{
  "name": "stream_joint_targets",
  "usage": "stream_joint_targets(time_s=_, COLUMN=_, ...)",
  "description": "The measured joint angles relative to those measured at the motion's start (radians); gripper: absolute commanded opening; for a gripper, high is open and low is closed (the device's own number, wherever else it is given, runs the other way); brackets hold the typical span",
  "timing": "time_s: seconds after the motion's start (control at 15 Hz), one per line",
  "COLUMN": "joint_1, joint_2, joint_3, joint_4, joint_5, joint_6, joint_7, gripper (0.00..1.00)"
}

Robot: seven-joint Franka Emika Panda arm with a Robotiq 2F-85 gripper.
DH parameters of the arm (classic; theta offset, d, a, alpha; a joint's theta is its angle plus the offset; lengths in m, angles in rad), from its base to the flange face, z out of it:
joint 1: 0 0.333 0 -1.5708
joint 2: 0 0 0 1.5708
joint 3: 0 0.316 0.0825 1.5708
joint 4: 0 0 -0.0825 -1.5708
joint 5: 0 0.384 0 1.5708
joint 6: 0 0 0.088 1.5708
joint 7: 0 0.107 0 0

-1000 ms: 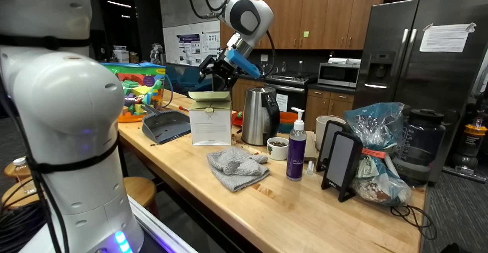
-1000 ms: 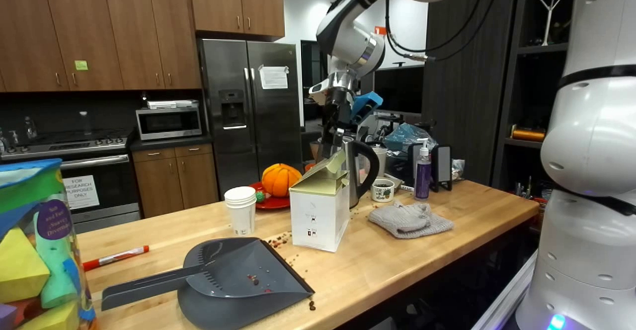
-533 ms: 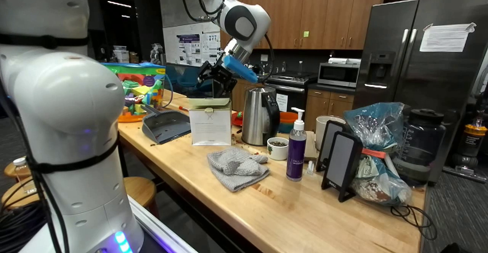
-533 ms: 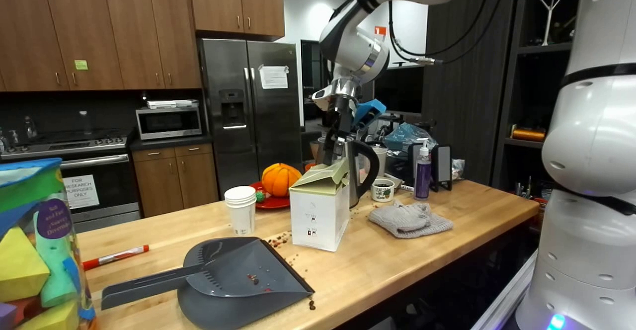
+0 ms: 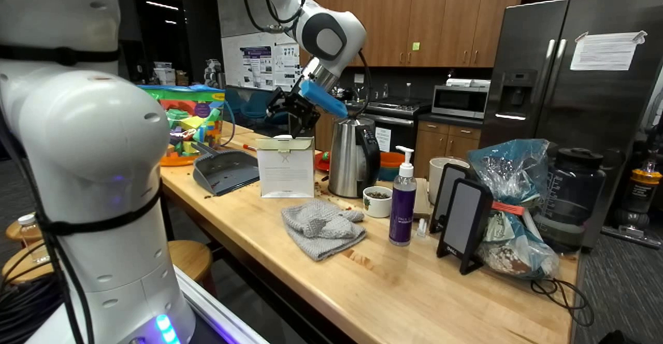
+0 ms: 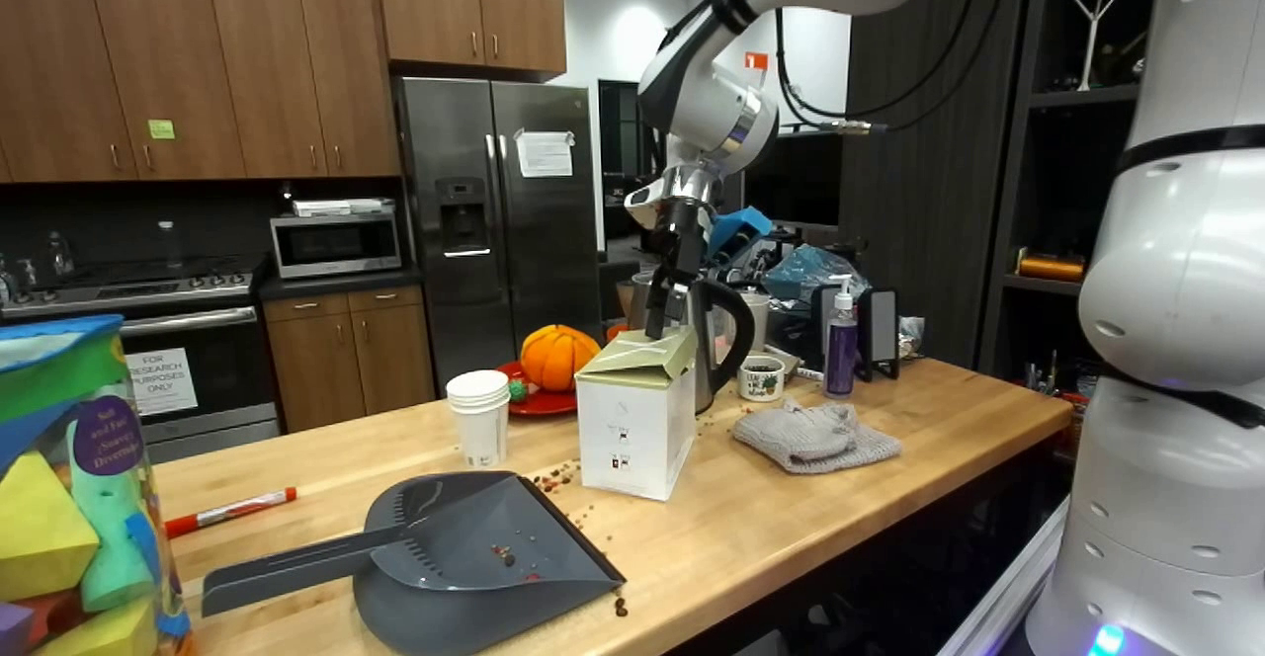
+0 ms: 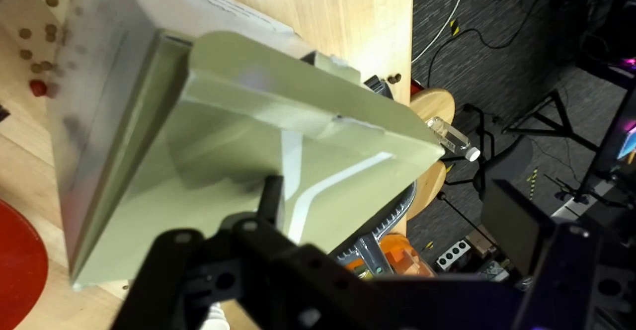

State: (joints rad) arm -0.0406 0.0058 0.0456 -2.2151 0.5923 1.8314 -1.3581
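White cardboard box (image 6: 631, 431) stands upright on the wooden table (image 5: 414, 292), its green flaps (image 7: 223, 146) hiding the inside from me. It sits just below my gripper (image 7: 385, 191), whose fingers (image 7: 516, 220) stand wide apart; whether one fingertip touches a flap, I cannot tell. The box's fine print (image 5: 286, 160) is too small for me to read, but a speaker (image 5: 464, 218) bears DELL, and a paper sign (image 6: 161, 381) says FOR RESEARCH PURPOSES ONLY.

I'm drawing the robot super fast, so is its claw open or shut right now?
Claw: open, holding nothing; one finger is at the green box flap, maybe touching it.
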Motion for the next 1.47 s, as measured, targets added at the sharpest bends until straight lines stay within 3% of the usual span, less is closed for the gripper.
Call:
stream_joint_targets(time_s=0.6, joint_1=0.001, joint_2=-0.026, joint_3=-0.005, joint_4=-0.008, joint_5=-0.010, joint_6=0.004, joint_7=0.005, gripper=1.00)
stream_joint_targets(time_s=1.13, joint_1=0.004, joint_2=-0.150, joint_3=-0.023, joint_4=-0.009, joint_5=-0.203, joint_6=0.009, joint_7=0.089, gripper=1.00)
stream_joint_targets(time_s=1.47, joint_1=0.039, joint_2=-0.185, joint_3=-0.024, joint_4=-0.051, joint_5=-0.203, joint_6=0.180, joint_7=0.120, gripper=1.00)
